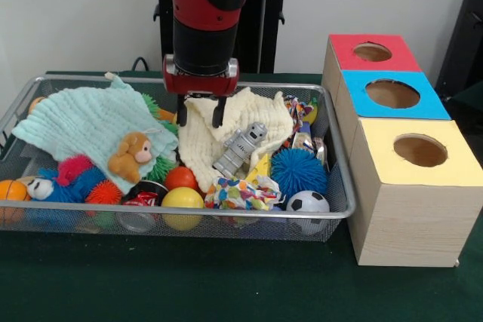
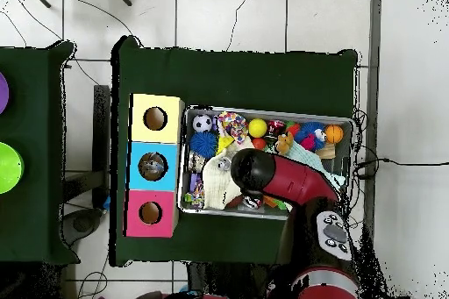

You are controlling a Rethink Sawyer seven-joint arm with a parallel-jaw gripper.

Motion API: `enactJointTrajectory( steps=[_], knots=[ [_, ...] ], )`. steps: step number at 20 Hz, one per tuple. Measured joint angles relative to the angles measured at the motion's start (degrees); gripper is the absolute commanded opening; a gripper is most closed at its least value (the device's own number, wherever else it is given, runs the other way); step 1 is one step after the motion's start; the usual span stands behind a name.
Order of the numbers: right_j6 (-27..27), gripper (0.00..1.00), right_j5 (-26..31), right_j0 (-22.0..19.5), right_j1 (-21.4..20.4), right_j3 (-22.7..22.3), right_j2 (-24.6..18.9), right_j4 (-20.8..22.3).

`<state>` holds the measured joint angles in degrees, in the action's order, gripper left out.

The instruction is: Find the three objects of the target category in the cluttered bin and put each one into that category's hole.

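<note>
Wire mesh all round, and the bin is packed to its rim on the green table. Over its back edge hangs the gripper, two dark fingers spread apart above a cream cloth, nothing between them. On top of that cloth, leaning tilted across the middle, lies a grey toy robot with a boxy head and jointed limbs. Left end of the bin: a pale mint cloth draped wide, a small brown plush monkey resting on its front edge. Along the front wall sit a red ball, a yellow ball, a crumpled patterned wrapper and a black-and-white soccer ball near the front right corner. Behind that, a blue spiky ball, bristly all over. An orange ball is tucked in the front left corner.

Beside the bin's right wall stand three wooden boxes in a row, each with a round hole on top: yellow box nearest the front, blue box in the middle, red box at the back. From overhead, something lies inside the blue box's hole; what it is I cannot tell.
</note>
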<state>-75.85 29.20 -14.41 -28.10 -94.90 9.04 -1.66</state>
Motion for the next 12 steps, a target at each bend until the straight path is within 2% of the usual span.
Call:
enactJointTrajectory(
  steps=[12],
  knots=[
    [0.00, 1.00, -0.03, -0.32, 2.82, 1.80, 0.39, 0.42]
  ],
)
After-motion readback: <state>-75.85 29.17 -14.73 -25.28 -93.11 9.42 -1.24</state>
